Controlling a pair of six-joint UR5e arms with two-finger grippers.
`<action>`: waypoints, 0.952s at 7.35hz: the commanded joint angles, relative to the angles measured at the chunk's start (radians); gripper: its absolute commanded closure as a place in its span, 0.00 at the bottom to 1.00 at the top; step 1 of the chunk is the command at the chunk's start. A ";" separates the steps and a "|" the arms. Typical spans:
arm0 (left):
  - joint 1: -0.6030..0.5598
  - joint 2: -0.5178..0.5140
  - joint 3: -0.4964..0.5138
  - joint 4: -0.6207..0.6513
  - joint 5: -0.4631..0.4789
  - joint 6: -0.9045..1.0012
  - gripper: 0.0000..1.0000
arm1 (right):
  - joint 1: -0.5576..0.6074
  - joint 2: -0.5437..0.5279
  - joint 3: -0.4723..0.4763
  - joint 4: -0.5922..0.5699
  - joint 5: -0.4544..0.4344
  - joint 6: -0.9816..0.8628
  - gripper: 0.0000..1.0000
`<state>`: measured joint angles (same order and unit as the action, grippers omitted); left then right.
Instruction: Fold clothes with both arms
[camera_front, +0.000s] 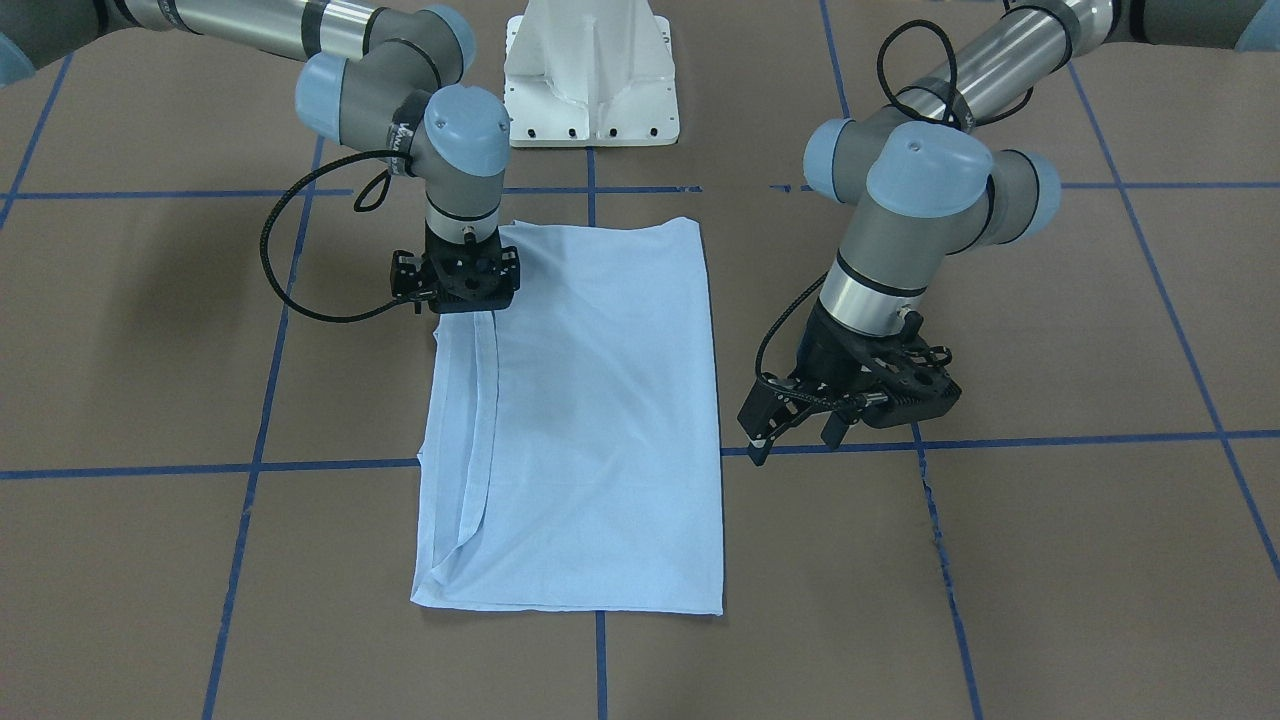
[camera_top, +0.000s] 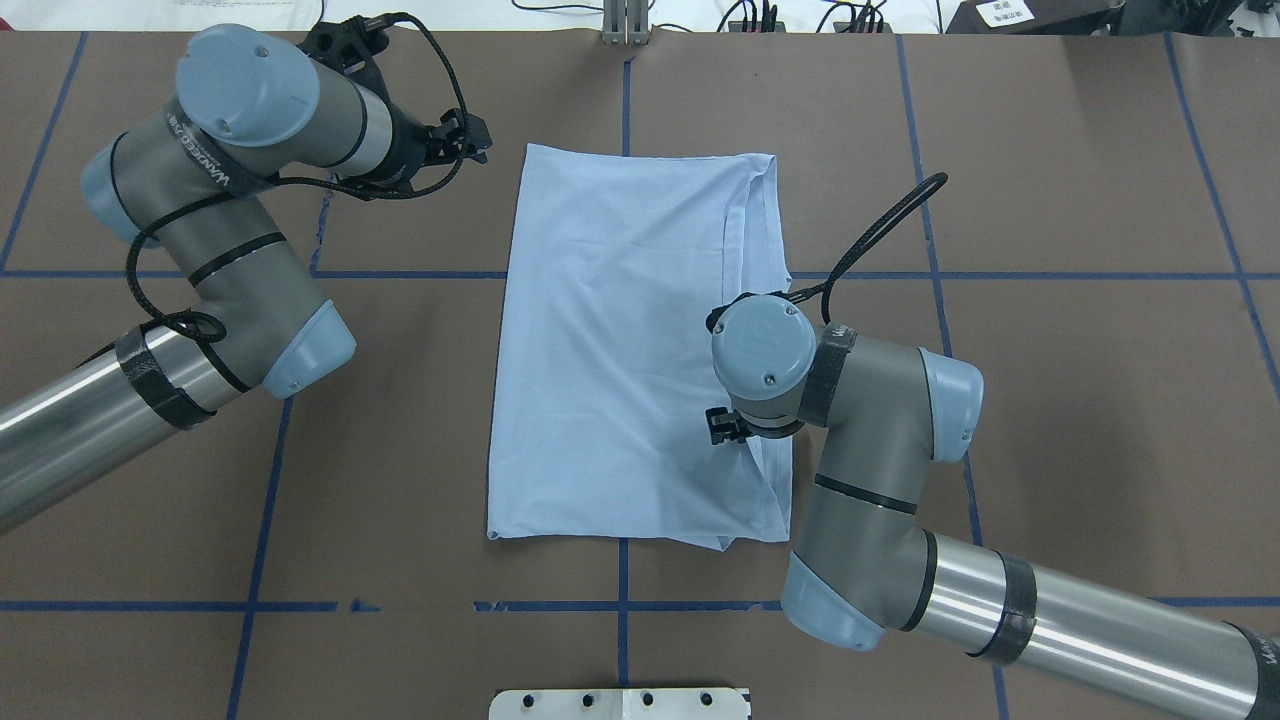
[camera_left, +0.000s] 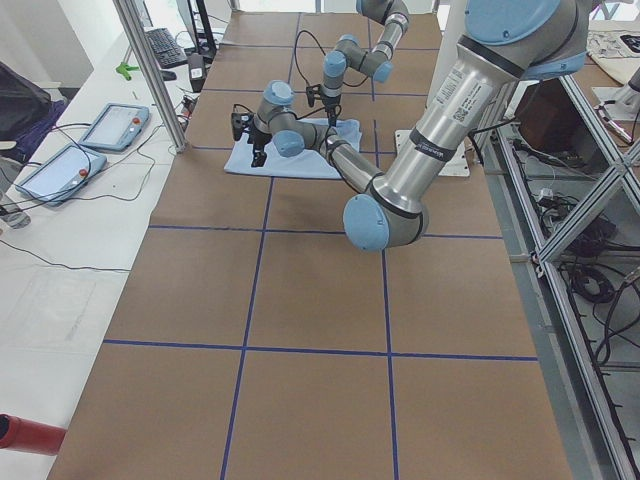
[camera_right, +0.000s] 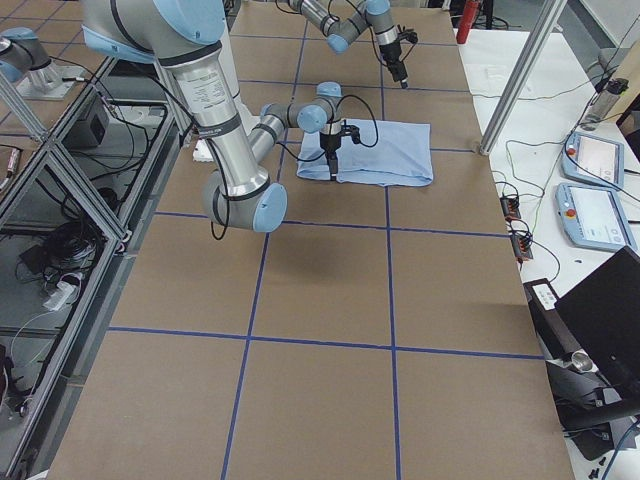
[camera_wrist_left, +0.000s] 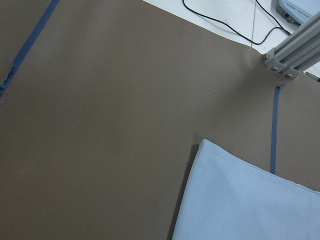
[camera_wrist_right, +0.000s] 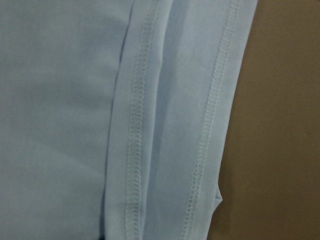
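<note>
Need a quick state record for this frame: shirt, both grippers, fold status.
garment: light blue T-shirt, flat on the table
fold status: folded into a long rectangle, stitched hems stacked along the robot's right edge
right gripper: pointing down over that hemmed edge; open or shut cannot be told
left gripper: open, off the shirt, above bare table
print, label: not visible

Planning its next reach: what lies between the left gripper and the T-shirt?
Only bare brown table, crossed by a blue tape line. The front-facing view shows it between the open left gripper and the T-shirt.
</note>
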<state>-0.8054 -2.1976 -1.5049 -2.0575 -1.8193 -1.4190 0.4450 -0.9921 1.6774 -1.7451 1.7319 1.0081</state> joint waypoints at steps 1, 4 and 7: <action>0.000 0.001 0.000 -0.001 0.000 -0.001 0.00 | 0.006 -0.003 -0.001 -0.010 0.000 -0.002 0.00; 0.005 0.001 0.006 -0.007 0.000 -0.004 0.00 | 0.047 -0.008 0.021 -0.109 0.000 -0.060 0.00; 0.009 -0.001 0.006 -0.007 0.002 -0.011 0.00 | 0.075 -0.065 0.074 -0.154 -0.003 -0.101 0.00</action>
<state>-0.7978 -2.1982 -1.4988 -2.0656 -1.8190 -1.4279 0.5114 -1.0371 1.7358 -1.8896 1.7305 0.9153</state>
